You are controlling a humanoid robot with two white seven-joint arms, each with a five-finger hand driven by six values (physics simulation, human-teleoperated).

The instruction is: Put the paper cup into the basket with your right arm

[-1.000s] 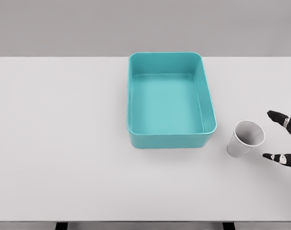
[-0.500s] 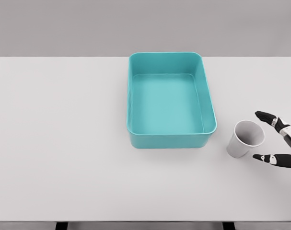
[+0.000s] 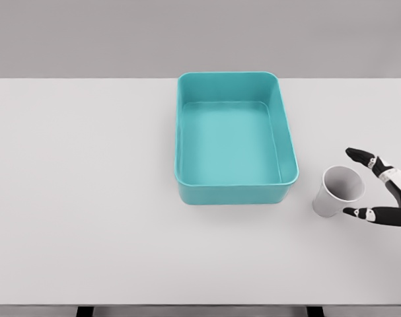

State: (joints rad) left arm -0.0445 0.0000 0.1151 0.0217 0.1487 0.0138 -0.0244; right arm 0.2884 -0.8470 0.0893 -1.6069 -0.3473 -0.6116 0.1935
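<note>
A white paper cup (image 3: 339, 191) stands on the white table (image 3: 88, 198), just right of the basket's near right corner, its open mouth tipped toward me. The teal basket (image 3: 233, 191) sits at the middle of the table and is empty. My right hand (image 3: 353, 183) comes in from the right edge. Its dark fingers are spread on either side of the cup's rim, one behind it and one in front. They sit close to the cup without closing on it. The left arm does not show.
The table's far edge runs behind the basket, with a grey wall beyond. The near edge lies along the bottom of the head view.
My right hand has moved left toward the cup, and its spread fingers now bracket the cup's rim. The cup and basket have stayed in place.
</note>
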